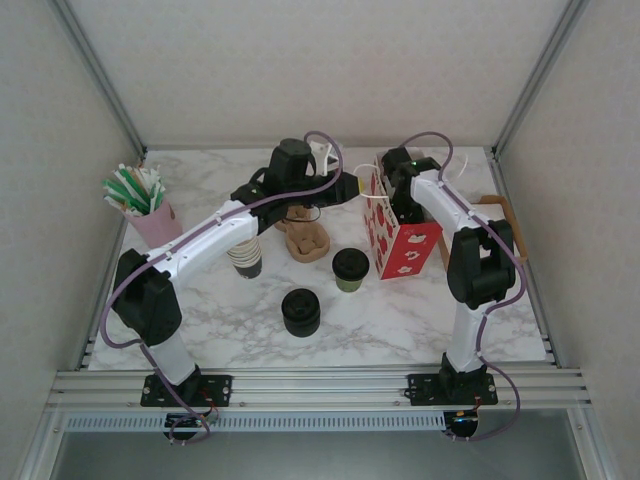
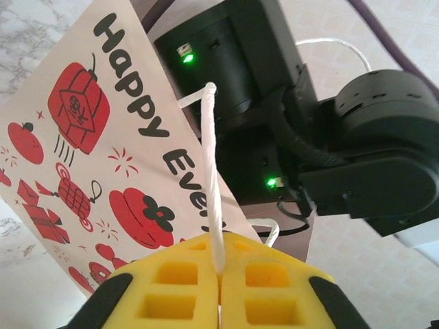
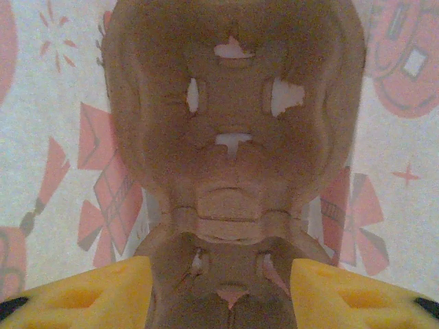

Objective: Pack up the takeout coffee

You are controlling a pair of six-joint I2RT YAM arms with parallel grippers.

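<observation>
Left arm (image 1: 215, 236) and right arm (image 1: 440, 197): white links, black joints; purple cables (image 1: 325, 140) loop along both; left hand (image 2: 219, 291) wears yellow grid-moulded pads (image 2: 171, 284); green lights (image 2: 186, 57) on right wrist.

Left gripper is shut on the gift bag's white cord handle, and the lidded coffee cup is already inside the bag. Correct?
No. The left gripper is shut on the gift bag's white cord handle, but the lidded coffee cup is not inside: the top external view shows it standing on the table beside the bag.
</observation>
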